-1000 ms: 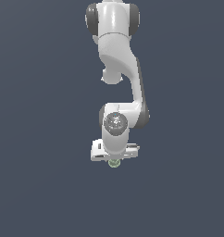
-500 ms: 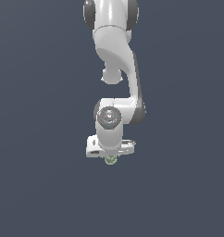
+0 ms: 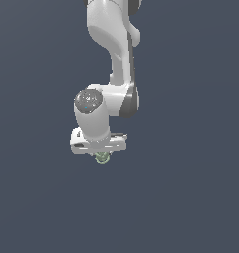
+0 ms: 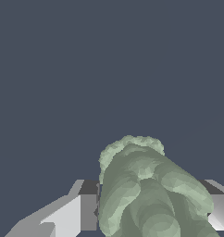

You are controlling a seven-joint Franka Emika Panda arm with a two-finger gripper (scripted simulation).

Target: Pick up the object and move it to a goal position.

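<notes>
The white pincer hangs below the white jointed robot arm, pointing down, and it's nipped in tight on the pale grey-green lumpy lump with darker green mottling, which pokes out just beneath the flat pincer body. From the exterior view that lump is a tiny speck, the fingers barely visible. The wrist view fills in the rest: the mottled lump bulges large between the two grey-and-white fingers, each pressed against a side. Behind it all, only plain dark blue-grey backdrop.
</notes>
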